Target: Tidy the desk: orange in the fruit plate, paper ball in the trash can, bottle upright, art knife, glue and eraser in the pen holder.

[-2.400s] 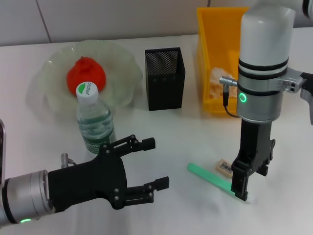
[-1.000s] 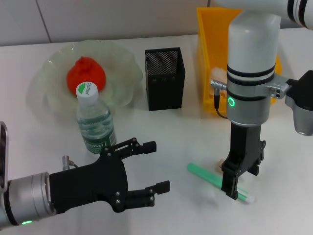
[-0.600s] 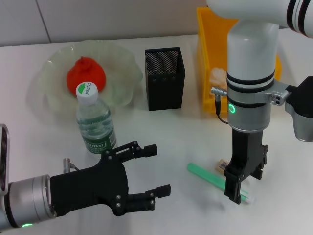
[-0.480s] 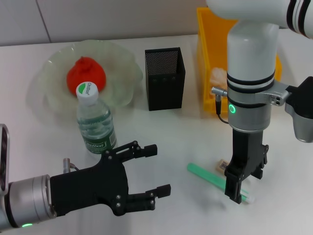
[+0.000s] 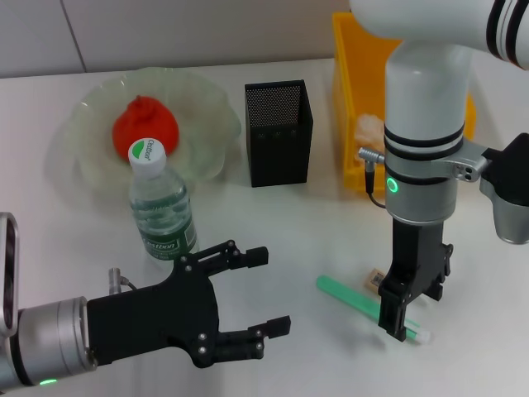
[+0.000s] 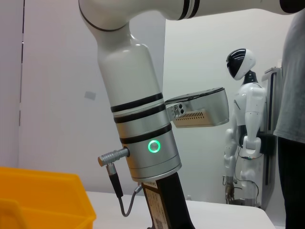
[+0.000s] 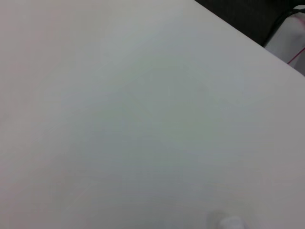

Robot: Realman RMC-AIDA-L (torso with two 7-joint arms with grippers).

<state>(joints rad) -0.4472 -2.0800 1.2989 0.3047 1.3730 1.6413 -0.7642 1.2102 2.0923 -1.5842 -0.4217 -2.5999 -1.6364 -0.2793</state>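
Note:
The orange (image 5: 146,122) lies in the pale green fruit plate (image 5: 207,124). In front of the plate the bottle (image 5: 159,208) stands upright. A black mesh pen holder (image 5: 278,132) is behind the middle of the table, and the paper ball (image 5: 370,128) lies in the yellow trash can (image 5: 351,91). The green art knife (image 5: 355,302) lies flat with the small eraser (image 5: 378,279) beside it. My right gripper (image 5: 412,319) points straight down over the knife's white end, open, one finger on each side. My left gripper (image 5: 263,291) hovers open, low at the front left. No glue shows.
The left wrist view shows my right arm (image 6: 143,143) above the yellow bin's corner (image 6: 43,202), with a white humanoid robot (image 6: 244,138) standing far behind. The right wrist view shows mostly bare white tabletop (image 7: 143,119).
Over the past seconds my right gripper shifted left along the knife, then slightly right, staying low over it. The left gripper drifted a little toward the front. The knife has not moved.

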